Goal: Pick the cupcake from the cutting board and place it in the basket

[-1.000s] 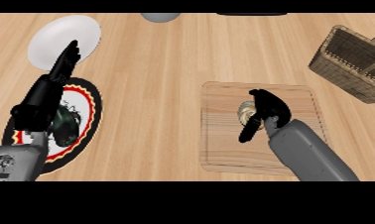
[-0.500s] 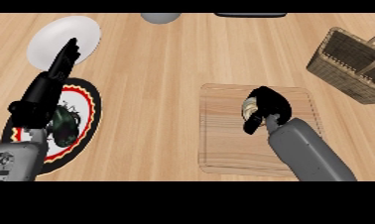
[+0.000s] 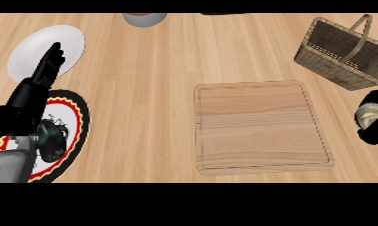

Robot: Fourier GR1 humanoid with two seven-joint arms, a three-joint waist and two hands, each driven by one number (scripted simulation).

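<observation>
One wooden cutting board (image 3: 262, 127), one wicker basket (image 3: 341, 56) and one cupcake (image 3: 366, 115) are seen on or over the wooden surface (image 3: 155, 80). Two plates sit at left: one plain white plate (image 3: 44, 50), one patterned plate (image 3: 68, 125). One grey bowl (image 3: 145, 18) shows at the far edge, and two black hands appear, the left hand (image 3: 46, 72) and right hand (image 3: 368, 132).

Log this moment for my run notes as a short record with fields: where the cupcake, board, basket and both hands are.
cupcake: off the board, at the view's right edge, held in the right hand
right hand: at the right edge, curled round the cupcake, mostly out of view
cutting board: centre-right on the counter, nothing on it
basket: upper right, beyond the board, handle up, cupcake not in it yet
left hand: open, fingers straight, resting at the left over the white plate
patterned plate: lower left, under the left forearm
</observation>
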